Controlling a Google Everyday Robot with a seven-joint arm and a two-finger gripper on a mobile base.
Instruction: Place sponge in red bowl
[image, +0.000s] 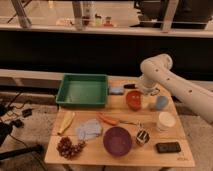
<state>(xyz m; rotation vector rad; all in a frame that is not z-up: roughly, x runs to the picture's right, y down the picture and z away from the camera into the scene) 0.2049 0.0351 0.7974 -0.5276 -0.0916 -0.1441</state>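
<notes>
At the back of the light wooden table (92, 152), the small light-blue rectangular sponge (116, 90) was seen lying flat. It lay just beside the right wall of the green plastic tray (82, 76) and a little to the left of the round, glossy orange-red bowl (133, 100), from which it was separated by a narrow strip of tabletop. The sponge was judged to be very light, soft and compressible, neither fragile nor slippery, so a firm squeeze could be tolerated. A hold taken from above, across its shorter width at the middle, was considered the most secure, since little height was offered above the table. The two-finger gripper (146, 91), carried at the end of the white arm (180, 90), was held high behind the far right rim of the bowl, near the sponge but not touching it. Its fingers were taken to be spread fully apart, and nothing was held between them. A dark slender object (129, 86), which could not be identified, lay between sponge and gripper and was judged a possible obstruction.
</notes>
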